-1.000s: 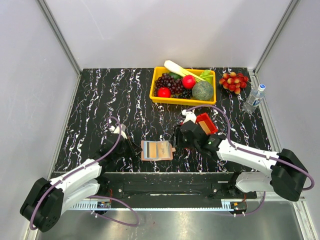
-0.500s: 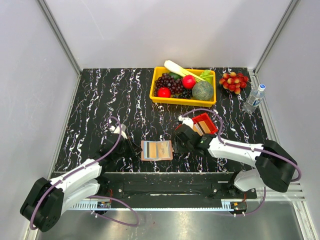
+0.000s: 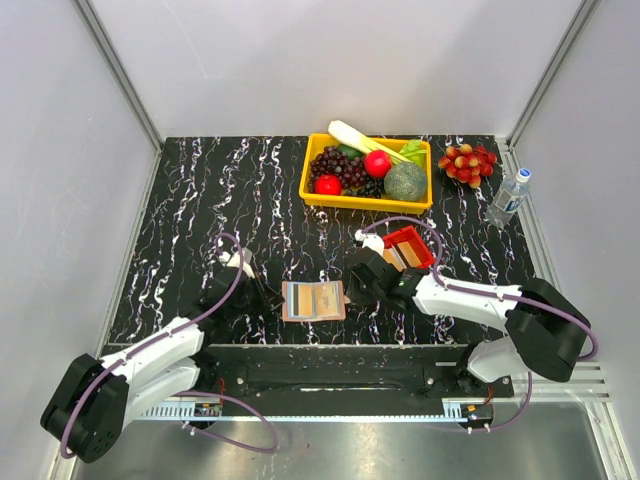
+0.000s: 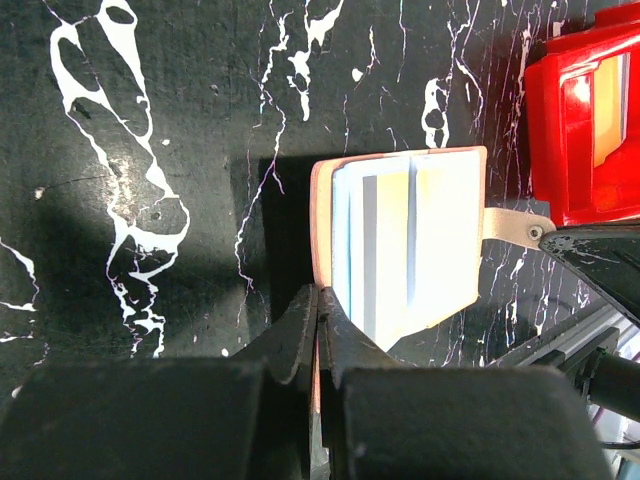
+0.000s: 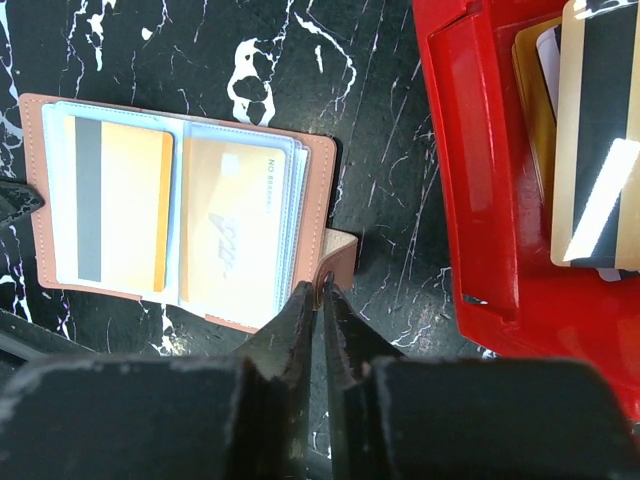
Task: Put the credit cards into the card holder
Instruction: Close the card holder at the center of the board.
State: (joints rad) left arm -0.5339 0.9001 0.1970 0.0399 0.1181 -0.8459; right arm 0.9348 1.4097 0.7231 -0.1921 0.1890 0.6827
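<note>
The salmon-pink card holder (image 3: 313,300) lies open on the black marble table between both arms. One tan card with a dark stripe (image 5: 115,200) sits in its left slot and another tan card (image 5: 235,225) in its right slot. My left gripper (image 4: 320,300) is shut on the holder's left edge. My right gripper (image 5: 322,288) is shut on the holder's snap tab (image 5: 340,255) at its right edge. More credit cards (image 5: 600,130), gold and dark, lie in the small red tray (image 5: 480,200) just right of the right gripper.
A yellow basket (image 3: 312,180) of fruit and vegetables stands at the back of the table. A bunch of red grapes (image 3: 468,160) and a water bottle (image 3: 508,196) are at the back right. The red tray (image 3: 405,236) sits just behind the right gripper.
My right gripper has moved down to the holder's right edge and has closed on the snap tab. The left arm has not moved.
</note>
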